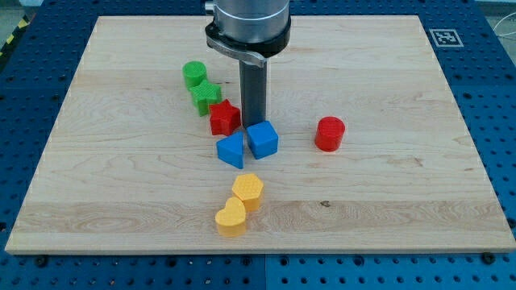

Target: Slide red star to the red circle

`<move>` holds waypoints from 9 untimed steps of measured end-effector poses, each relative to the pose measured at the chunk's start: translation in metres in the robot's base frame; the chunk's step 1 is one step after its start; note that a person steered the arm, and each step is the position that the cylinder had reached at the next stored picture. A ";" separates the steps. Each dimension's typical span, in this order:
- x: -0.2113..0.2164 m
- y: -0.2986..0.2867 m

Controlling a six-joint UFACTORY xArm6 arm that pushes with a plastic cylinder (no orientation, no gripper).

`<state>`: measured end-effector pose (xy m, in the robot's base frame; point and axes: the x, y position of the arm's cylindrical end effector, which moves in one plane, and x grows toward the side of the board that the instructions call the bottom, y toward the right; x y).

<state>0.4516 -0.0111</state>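
Observation:
The red star (224,118) lies left of the board's middle. The red circle (329,134) stands to its right, well apart. My tip (253,123) is down on the board just right of the red star, close to it, and right behind the blue cube (263,139). I cannot tell if the tip touches the star. The rod hangs from the arm's grey head (247,28) at the view's top.
A green circle (194,75) and a green star (205,96) sit up-left of the red star. A blue triangle stands just left of the blue cube. A yellow hexagon (248,191) and yellow heart (231,217) lie below. The wooden board (419,185) ends on all sides.

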 end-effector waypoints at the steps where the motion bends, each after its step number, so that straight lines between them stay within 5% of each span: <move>1: 0.004 0.001; 5: -0.129 -0.016; 9: -0.149 -0.158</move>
<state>0.3028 -0.1693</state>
